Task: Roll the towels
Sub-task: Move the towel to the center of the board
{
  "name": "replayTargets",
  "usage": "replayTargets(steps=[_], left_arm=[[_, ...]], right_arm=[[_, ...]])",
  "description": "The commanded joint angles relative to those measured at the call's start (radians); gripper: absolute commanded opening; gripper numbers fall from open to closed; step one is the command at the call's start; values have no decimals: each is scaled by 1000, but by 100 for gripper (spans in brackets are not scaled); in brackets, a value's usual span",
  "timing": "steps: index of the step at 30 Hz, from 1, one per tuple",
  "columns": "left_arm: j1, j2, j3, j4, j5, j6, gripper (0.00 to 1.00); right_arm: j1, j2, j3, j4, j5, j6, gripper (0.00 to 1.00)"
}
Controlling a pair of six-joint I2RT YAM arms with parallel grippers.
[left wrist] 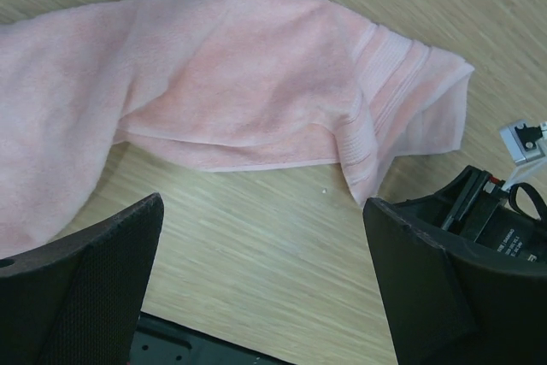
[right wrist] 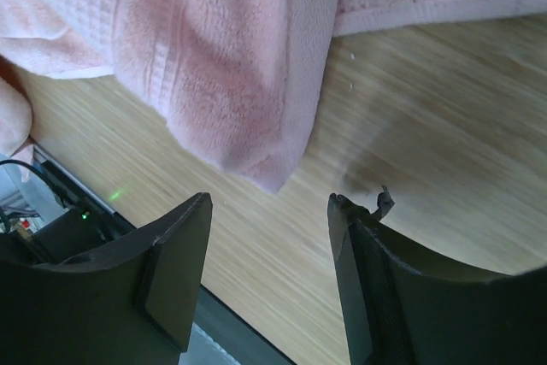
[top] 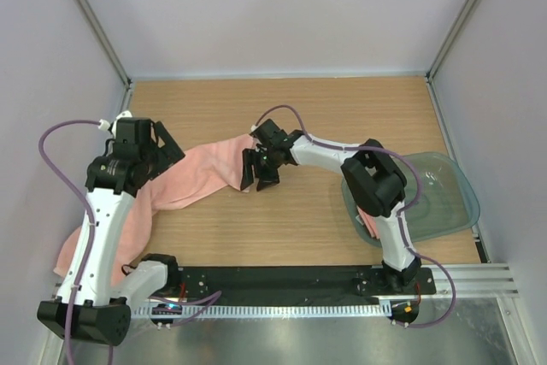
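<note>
Table (top: 299, 108) carries one towel (top: 197, 173), unrolled and rumpled, stretched out well left of the tub (top: 444, 203). A pink scrap (top: 369, 226) at the tub's near-left rim is probably the second towel. Left gripper (left wrist: 261, 237) gapes empty over the spread towel's end far from the tub, and right gripper (right wrist: 269, 211), jaws apart and holding nothing, sits by its tub-side corner. Judged: no rolling begun, both towels left.

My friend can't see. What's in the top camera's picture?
A pink towel lies rumpled across a wooden table, from the near left edge to the middle. The robot's left end effector hangs open near it, and the right end effector is at its right end. A see-through tub sits on the right.
</note>
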Motion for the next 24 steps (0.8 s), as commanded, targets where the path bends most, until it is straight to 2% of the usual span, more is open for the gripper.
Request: replayTargets(steps=[1, 5, 8, 11, 12, 17, 24], left_arm=[[16, -17, -21, -17, -33, 58, 100], [31, -24, -51, -7, -24, 70, 100], [36, -22, -58, -5, -22, 81, 100], [45, -24, -58, -10, -28, 96, 100], [46, -25, -58, -11, -31, 100, 100], [53, -40, -66, -17, -42, 112, 100], [54, -45, -66, -40, 21, 109, 100]], right_arm=[[30, 49, 69, 7, 6, 22, 63], [45, 92, 99, -5, 9, 24, 60], [45, 109, 99, 13, 10, 36, 53], [46, 123, 110, 17, 15, 38, 35], [46, 125, 112, 12, 17, 36, 23], [33, 105, 101, -2, 43, 25, 3], [-99, -31, 11, -5, 53, -10, 1]])
